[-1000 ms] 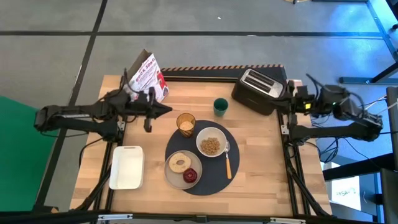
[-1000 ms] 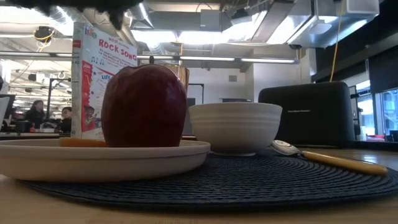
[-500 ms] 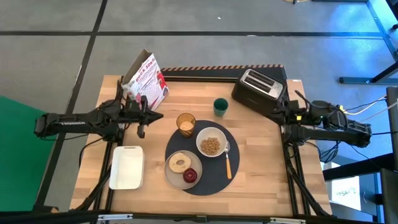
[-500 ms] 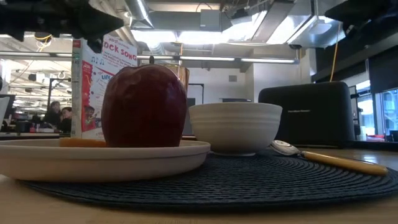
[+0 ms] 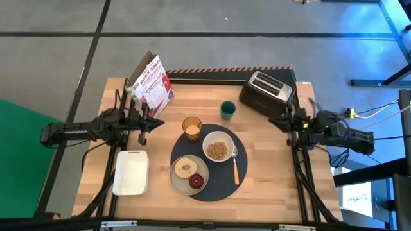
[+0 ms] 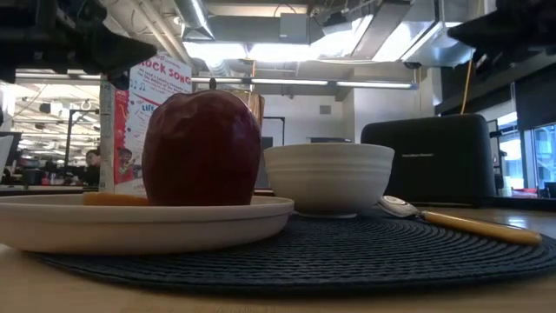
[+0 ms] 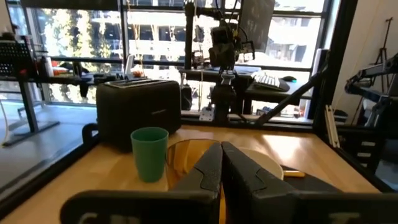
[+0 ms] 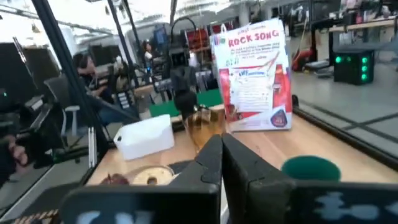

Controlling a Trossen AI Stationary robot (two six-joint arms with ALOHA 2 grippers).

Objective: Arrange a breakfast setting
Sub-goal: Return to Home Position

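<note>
A round dark grey mat (image 5: 215, 183) lies at the table's middle. On it stand a white bowl (image 5: 218, 150) of cereal and a white plate (image 5: 180, 183) with a bagel and a red apple (image 6: 201, 148). An orange-handled spoon (image 5: 236, 168) lies to the right of the bowl. An amber tumbler (image 5: 191, 128) stands at the mat's far left rim. My left gripper (image 5: 159, 120) is shut and empty, left of the tumbler. My right gripper (image 5: 272, 121) is shut and empty, near the table's right edge, in front of the toaster.
A black toaster (image 5: 266, 92) stands at the far right, with a green cup (image 5: 227, 110) beside it. A cereal box (image 5: 150, 82) stands at the far left. A white rectangular tray (image 5: 131, 172) lies near the left edge. People sit in the room beyond.
My left gripper has drawn back from the tumbler toward the table's left edge. My right gripper has come down beside the toaster. The arm behind it still stretches out to the right. Both have stayed shut. Nothing on the mat has moved.
</note>
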